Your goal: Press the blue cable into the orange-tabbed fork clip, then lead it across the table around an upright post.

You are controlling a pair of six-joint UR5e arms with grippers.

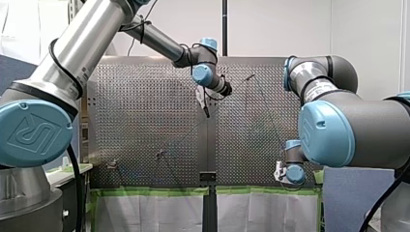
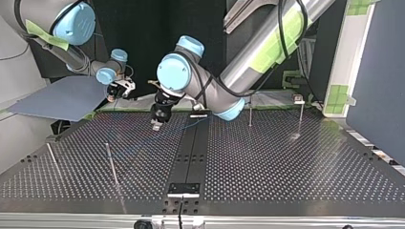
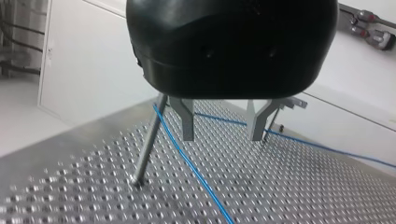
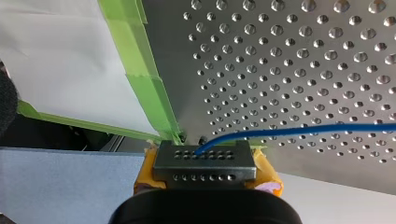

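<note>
Blue cable (image 4: 303, 130) in closed right gripper (image 4: 205, 150)

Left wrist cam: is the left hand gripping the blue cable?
No: the left hand is open, fingers apart, and the blue cable runs past them unheld.

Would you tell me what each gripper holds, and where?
My right gripper pinches the blue cable, apparently near its end; my left gripper is open, empty.

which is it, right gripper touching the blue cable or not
Touching. The right wrist view shows the blue cable running into my right gripper, pinched between its fingers.
</note>
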